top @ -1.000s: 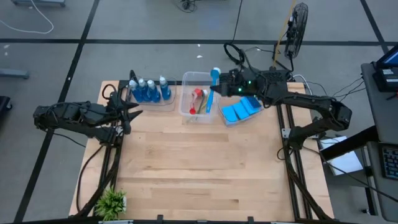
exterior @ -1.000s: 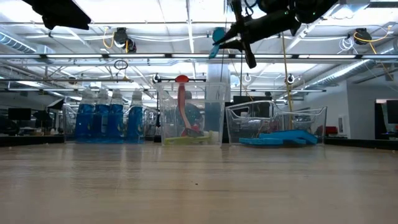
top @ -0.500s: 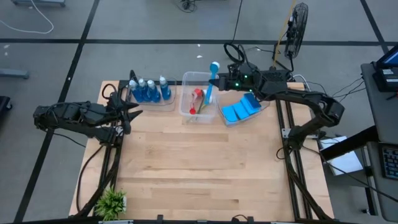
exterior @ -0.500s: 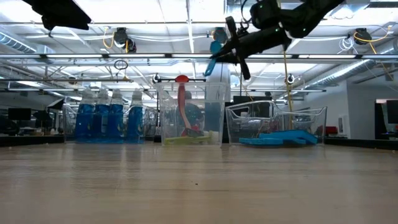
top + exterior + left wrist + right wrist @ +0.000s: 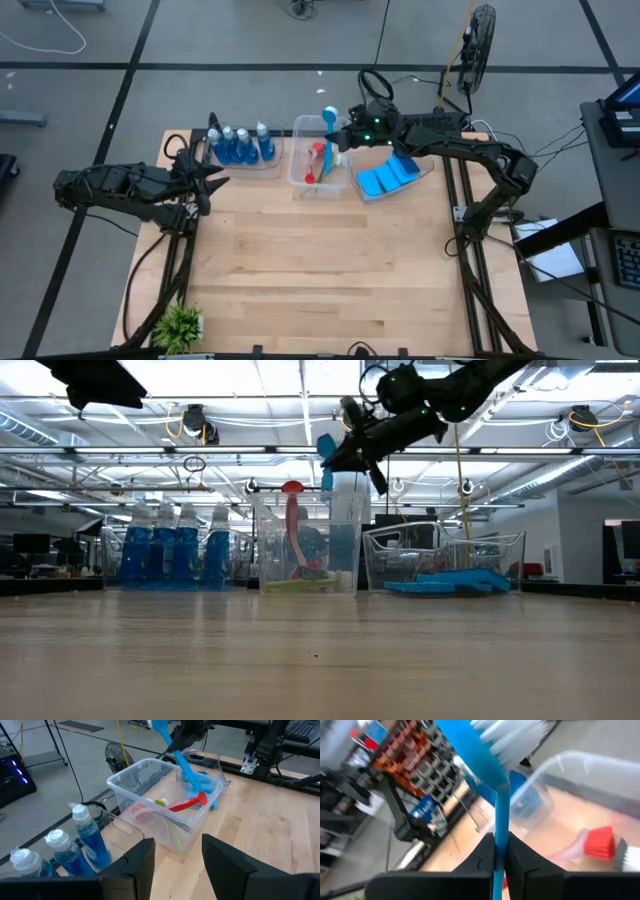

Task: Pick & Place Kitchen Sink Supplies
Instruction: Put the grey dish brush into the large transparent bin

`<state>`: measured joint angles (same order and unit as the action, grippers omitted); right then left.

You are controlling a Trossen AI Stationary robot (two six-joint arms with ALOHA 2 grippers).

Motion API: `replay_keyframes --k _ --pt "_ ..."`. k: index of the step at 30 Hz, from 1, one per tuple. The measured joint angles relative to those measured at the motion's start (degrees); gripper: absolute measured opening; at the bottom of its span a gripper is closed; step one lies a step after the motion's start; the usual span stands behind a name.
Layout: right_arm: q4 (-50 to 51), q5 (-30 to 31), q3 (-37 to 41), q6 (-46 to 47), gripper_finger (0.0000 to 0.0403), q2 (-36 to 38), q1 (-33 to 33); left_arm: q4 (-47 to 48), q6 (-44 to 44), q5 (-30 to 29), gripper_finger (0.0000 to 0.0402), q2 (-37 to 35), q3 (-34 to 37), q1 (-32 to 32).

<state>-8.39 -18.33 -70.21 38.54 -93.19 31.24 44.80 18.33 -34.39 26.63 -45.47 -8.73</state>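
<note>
Table [image 5: 320, 270]: wooden work surface; the supplies sit along its far edge.
Left arm: waits at the table's left side near the bottles; left gripper [image 5: 172, 857] has its fingers spread, holding nothing.
Right arm: reaches in over the middle tub; right gripper [image 5: 496, 851] has its fingers pressed together, pinching the handle of the blue dish brush [image 5: 327, 455].
Middle clear tub [image 5: 300, 172]: holds a red dish brush [image 5: 187, 803] and a yellow-green one lying inside.
Blue sponges [image 5: 388, 176]: stacked in the neighbouring tub to the right.
Bottles of blue liquid [image 5: 240, 145]: upright in a row left of the middle tub.
Blue dish brush, position: held tilted above the tub's rim, head uppermost, not yet inside.
Step in hand, judged: placing the brush in the tub.
Method advised: lower the handle end inside the walls, clear of the rim and red brush, before releasing.
</note>
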Motion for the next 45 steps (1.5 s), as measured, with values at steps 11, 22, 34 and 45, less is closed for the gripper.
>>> replay_keyframes --k 11,22,34,45 --pt "4.2 -1.4 -2.6 -1.5 0.0008 -3.5 -1.0 0.0 0.0 0.0 0.0166 0.0 0.0 0.0" --pt "8.3 -1.2 -2.6 -1.9 0.0011 -3.5 -1.7 0.0 -0.2 -0.1 0.0166 0.0 0.0 0.0" --pt "10.4 -1.3 -2.6 -3.3 0.0014 -3.5 -1.7 0.0 -0.2 -0.2 0.0166 0.0 0.0 0.0" --pt "11.0 -1.4 -2.6 -3.2 0.0042 -3.5 -1.7 0.0 -0.2 -0.1 0.0166 0.0 0.0 0.0"
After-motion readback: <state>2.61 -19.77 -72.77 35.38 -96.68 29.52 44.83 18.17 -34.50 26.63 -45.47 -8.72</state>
